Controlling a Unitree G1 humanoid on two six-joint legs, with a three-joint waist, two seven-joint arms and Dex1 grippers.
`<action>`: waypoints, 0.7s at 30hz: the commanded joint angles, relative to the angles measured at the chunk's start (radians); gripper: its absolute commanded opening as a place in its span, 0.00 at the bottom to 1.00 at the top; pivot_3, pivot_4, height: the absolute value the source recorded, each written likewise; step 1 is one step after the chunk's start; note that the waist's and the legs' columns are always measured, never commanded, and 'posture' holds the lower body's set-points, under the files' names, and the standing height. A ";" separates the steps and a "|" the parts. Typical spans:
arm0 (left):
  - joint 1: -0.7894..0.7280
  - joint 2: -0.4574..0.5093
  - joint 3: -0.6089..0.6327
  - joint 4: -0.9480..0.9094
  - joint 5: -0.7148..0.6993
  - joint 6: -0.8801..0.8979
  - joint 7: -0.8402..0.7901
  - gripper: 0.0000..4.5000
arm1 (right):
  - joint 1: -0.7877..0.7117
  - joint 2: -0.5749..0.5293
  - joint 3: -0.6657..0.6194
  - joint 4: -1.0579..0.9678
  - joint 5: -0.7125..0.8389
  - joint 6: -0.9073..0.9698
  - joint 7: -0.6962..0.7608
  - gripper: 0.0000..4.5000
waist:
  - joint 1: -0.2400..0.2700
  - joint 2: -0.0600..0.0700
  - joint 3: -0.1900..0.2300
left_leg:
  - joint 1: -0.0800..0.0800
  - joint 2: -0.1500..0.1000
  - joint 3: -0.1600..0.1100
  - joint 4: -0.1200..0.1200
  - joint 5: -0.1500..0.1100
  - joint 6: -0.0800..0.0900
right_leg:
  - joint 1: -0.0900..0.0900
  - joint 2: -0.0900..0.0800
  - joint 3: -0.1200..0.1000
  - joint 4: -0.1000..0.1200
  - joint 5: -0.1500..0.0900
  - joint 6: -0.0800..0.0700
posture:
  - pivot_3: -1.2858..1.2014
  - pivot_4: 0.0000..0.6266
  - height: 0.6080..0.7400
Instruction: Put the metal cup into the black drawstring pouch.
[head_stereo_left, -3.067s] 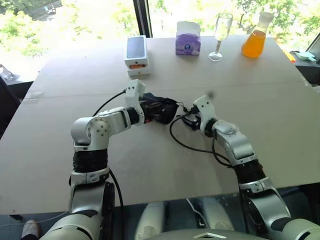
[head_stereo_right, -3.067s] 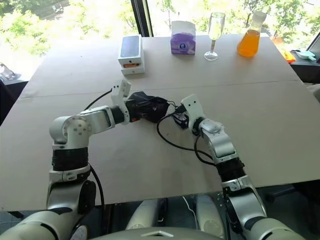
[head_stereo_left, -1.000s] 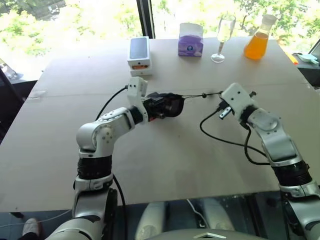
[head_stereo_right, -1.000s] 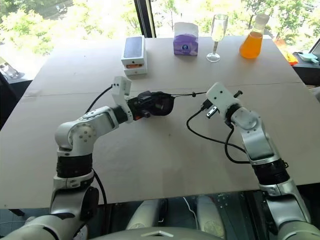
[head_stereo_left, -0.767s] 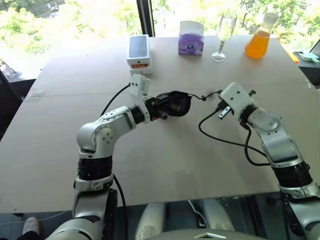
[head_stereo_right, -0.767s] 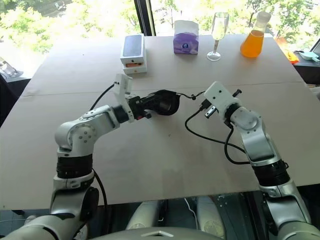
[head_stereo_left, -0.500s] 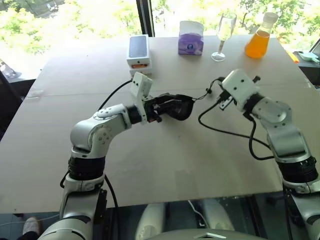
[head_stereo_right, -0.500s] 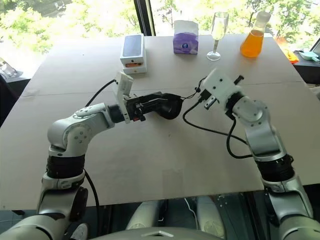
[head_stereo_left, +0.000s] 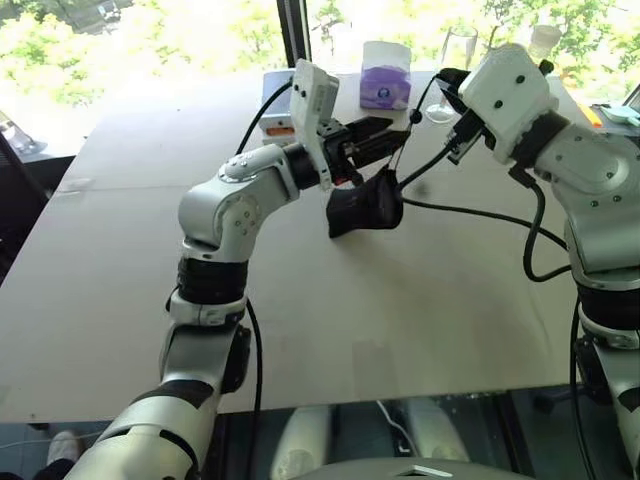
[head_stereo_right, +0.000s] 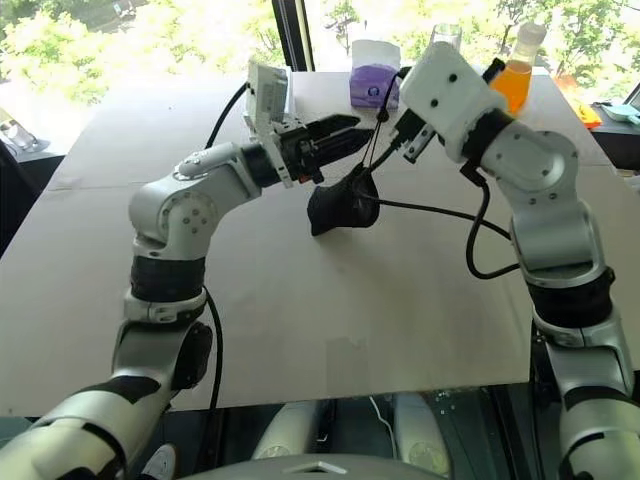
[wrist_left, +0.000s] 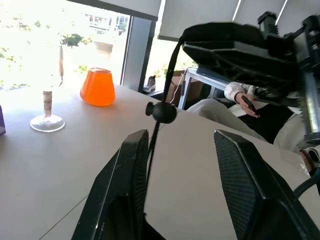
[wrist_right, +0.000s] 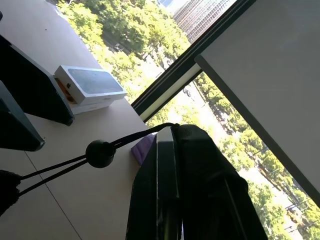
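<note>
The pouch (head_stereo_left: 366, 203) hangs above the counter (head_stereo_left: 420, 300) just below the open left claw (head_stereo_left: 388, 138), its cord (wrist_right: 131, 139) pinched in the closed right claw (wrist_right: 172, 131).

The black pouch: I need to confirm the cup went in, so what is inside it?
The black drawstring pouch hangs by its cord, pinched in the shut right gripper. Its fabric bulges, but its inside is covered, so the metal cup cannot be confirmed.
</note>
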 joint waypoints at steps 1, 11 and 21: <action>-0.035 -0.008 0.004 0.028 0.028 -0.068 -0.024 0.47 | -0.036 0.000 -0.017 -0.025 0.004 -0.008 0.000 0.00 | 0.000 0.000 0.000 | 0.000 0.000 0.000 0.000 0.000 0.000 | 0.000 0.000 0.000 0.000 0.000 0.000 | 0.52 0.24 1.00; -0.078 -0.067 0.038 0.075 0.007 -0.080 -0.022 0.47 | -0.054 0.020 -0.001 -0.037 0.003 0.002 0.003 0.00 | 0.000 0.000 0.000 | 0.000 0.000 0.000 0.000 0.000 0.000 | 0.000 0.000 0.000 0.000 0.000 0.000 | 0.52 0.24 1.00; -0.105 -0.086 0.027 0.120 0.025 -0.106 -0.050 0.35 | -0.059 0.035 0.002 -0.061 0.006 0.020 0.008 0.00 | 0.000 0.000 0.000 | 0.000 0.000 0.000 0.000 0.000 0.000 | 0.000 0.000 0.000 0.000 0.000 0.000 | 0.52 0.24 1.00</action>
